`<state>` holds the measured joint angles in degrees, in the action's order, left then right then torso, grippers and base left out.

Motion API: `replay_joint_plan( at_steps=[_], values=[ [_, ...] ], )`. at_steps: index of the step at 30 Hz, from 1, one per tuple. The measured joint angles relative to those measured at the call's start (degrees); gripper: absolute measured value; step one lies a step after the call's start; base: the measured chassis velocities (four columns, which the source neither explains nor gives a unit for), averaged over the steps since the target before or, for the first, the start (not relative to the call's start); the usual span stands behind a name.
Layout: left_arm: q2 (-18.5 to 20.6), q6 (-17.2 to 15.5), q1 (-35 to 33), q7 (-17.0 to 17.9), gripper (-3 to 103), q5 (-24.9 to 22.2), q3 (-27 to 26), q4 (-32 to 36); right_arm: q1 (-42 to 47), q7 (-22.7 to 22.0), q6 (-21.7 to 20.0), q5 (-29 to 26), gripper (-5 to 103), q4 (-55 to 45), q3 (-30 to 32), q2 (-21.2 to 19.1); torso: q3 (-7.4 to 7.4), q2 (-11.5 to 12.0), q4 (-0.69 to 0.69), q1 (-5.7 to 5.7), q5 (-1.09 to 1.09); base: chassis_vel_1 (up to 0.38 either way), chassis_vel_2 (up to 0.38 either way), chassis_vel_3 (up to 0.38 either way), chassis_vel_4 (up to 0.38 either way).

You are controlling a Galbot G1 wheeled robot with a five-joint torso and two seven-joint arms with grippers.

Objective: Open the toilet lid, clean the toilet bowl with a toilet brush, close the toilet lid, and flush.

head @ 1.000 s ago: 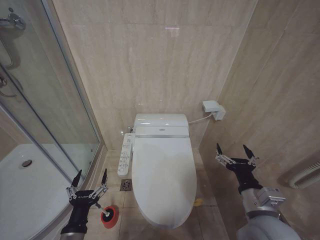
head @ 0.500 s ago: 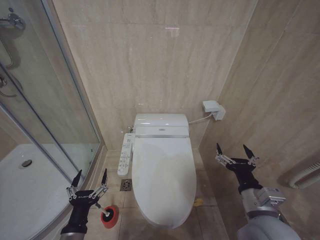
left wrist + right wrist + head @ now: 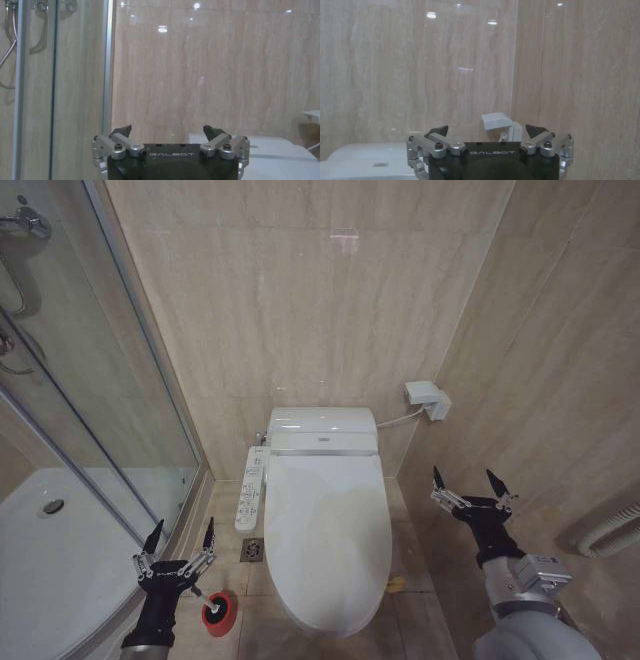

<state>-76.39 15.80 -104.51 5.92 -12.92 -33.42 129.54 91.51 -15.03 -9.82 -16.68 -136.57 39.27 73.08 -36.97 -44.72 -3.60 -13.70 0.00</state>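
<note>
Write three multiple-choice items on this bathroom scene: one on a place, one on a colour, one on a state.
1. Where is the brush holder?
A. on the floor left of the toilet
B. on the lid
C. in the shower tray

2. What colour is the holder?
A. blue
B. red
C. white

3. How is the toilet lid?
A. raised
B. removed
C. down

Answers:
1 A: it stands on the floor by the left gripper.
2 B: the cup is plainly red.
3 C: the lid lies flat over the bowl, and both the left gripper and the right gripper are open and empty.
</note>
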Motion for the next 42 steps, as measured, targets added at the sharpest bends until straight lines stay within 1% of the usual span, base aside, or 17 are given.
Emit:
replay_joint_plan(
  at_steps=[42],
  values=[
    [0.0, 0.0, 0.0, 0.0, 97, 0.0, 0.0, 0.0, 0.0, 0.0, 0.0, 0.0, 100, 0.0, 0.0, 0.0, 0.0, 0.0, 0.0, 0.0, 0.0, 0.0, 0.0, 0.0, 0.0]
  ],
)
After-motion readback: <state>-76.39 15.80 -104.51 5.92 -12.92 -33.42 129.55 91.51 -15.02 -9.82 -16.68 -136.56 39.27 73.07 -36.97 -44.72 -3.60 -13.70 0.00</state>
